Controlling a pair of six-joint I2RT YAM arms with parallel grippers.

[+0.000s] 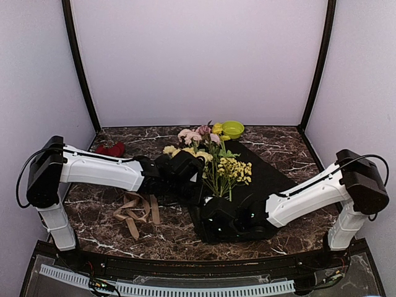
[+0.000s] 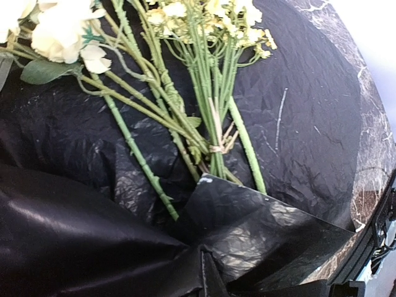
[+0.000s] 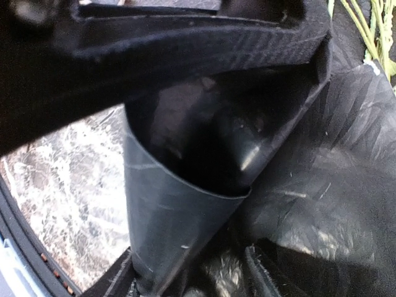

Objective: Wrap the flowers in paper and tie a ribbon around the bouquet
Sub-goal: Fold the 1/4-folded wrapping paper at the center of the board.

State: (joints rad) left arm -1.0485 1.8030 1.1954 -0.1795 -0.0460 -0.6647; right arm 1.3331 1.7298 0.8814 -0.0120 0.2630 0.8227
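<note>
1. Dark marbled table (image 1: 93, 223), walled in pale panels, carried the black paper (image 1: 266, 173) spread right of centre.
2. The flowers (image 1: 216, 164) lay on the paper, blooms far, tied stems pointing near. A fold of the paper's near edge stood up over the stem ends.
3. A green bowl (image 1: 233, 129) stood at the far edge just beyond the blooms; its contents could not be made out.
4. The ribbon (image 1: 137, 210) lay heaped on the table left of the paper.
5. The left gripper (image 2: 203, 278) was closed at the raised fold; whether it pinched the paper I cannot tell.
6. The right gripper (image 1: 213, 219) had its jaws about half open, with a curl of paper between them, unclamped.
</note>
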